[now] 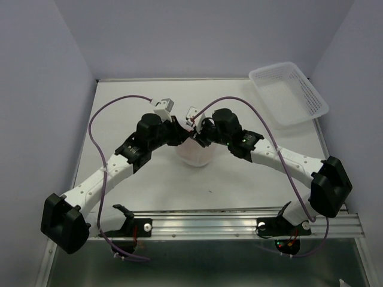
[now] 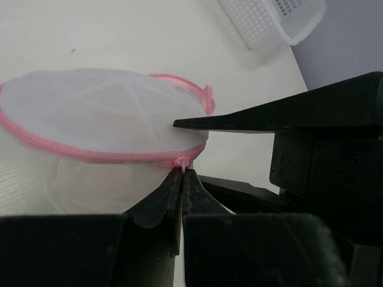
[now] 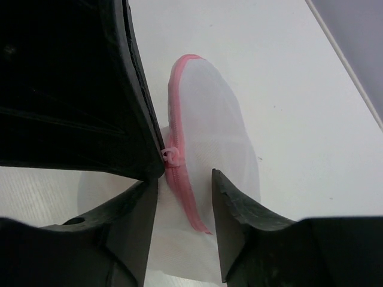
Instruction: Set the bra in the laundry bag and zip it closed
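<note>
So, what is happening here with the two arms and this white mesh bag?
Both arms meet at the laundry bag in the middle of the table. The left fingers are shut on its pink zipper pull. The right fingers stand open on either side of the zipper rim. What is inside does not show clearly through the mesh.

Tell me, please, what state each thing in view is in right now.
Laundry bag: lid lying on the pouch; how far it is zipped cannot be told.
Zipper pull: pinched at the lid's near edge.
Left gripper: fingers shut on the zipper pull.
Right gripper: fingers open, straddling the pink rim.
Basket: upright, open side up.
</note>
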